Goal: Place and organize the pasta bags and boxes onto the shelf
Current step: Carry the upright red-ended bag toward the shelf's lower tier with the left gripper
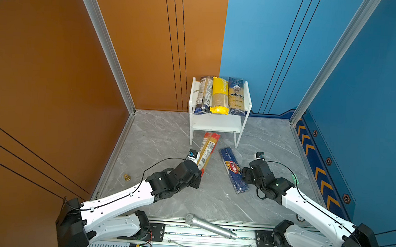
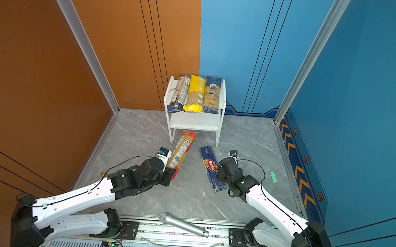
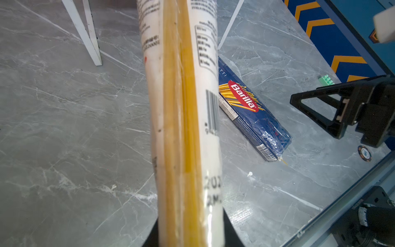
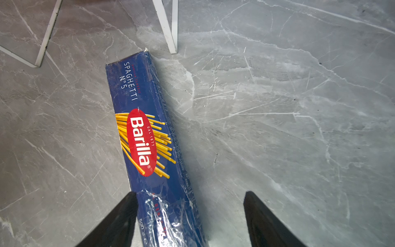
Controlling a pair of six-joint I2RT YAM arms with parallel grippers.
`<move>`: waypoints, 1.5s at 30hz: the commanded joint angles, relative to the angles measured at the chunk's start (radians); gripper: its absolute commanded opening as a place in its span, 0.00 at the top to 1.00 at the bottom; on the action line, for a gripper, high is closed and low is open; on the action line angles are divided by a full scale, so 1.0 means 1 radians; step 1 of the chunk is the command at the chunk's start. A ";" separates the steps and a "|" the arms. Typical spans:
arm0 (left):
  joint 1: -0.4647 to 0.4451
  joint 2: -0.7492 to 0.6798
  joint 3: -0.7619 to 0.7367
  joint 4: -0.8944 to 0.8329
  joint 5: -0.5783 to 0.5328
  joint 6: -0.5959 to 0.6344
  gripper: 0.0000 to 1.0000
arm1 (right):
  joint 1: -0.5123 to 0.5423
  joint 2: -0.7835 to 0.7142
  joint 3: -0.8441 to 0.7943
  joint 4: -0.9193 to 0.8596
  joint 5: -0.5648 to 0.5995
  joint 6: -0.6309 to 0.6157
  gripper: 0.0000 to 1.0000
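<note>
On the near edge of the grey marble tabletop (image 1: 163, 198), a silver microphone (image 1: 210, 226) lies across the rail, clear of the work.

Further in, left of centre, the left gripper (image 1: 199, 172) is clamped on the near end of the long clear spaghetti pack with red ends (image 1: 207, 151). The pack's far end points at the front of the small white two-tier shelf (image 1: 216, 125). Right of centre, the right gripper (image 4: 190, 193) stands with jaws wide, above and to the right of the dark-blue Barilla spaghetti box (image 4: 145, 136). The box lies flat on the tabletop and nothing grips it.

The shelf stands at the far edge. Its top board carries three packs side by side: the clear pack with dark-blue ends (image 1: 203, 94), the yellow pack (image 1: 220, 95) and the dark-blue Ankara pack (image 1: 236, 95). That board looks full and the lower board is bare.

The step in hand is probably the red-ended pack's placement. Held by one end, it may sag, so it should go in level and lengthwise between the front legs onto the lower board. It is best set to one side, which leaves room for the Barilla box.
</note>
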 commanded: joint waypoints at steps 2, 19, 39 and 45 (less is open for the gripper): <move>0.005 -0.022 0.111 0.126 -0.095 0.014 1.00 | -0.002 -0.001 0.015 0.006 0.003 0.008 0.24; 0.114 0.083 0.229 0.159 -0.084 0.055 1.00 | -0.002 -0.013 0.016 -0.002 -0.002 0.008 0.24; 0.182 0.214 0.291 0.290 -0.105 0.053 1.00 | 0.000 -0.010 0.013 -0.005 -0.006 0.009 0.24; 0.190 0.246 0.305 0.301 -0.121 0.047 1.00 | -0.001 -0.008 0.021 -0.015 -0.013 0.004 0.24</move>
